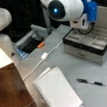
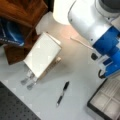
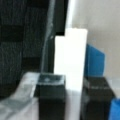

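Left to right in a front view: brown wooden block [image 1: 10, 92], well left of the gripper. Spiral notebook [image 1: 58, 92] lies flat, below-left of it. White cable [image 1: 42, 58] runs diagonally, with an orange piece [image 1: 41, 45] near it. Black pen [image 1: 91, 82] lies on the grey table [image 1: 69, 64], well below the gripper. Gripper [image 1: 81, 28] hangs at the open compartment box [image 1: 89, 46]. Wrist view shows both dark fingers [image 3: 51, 97] apart, something white between them.
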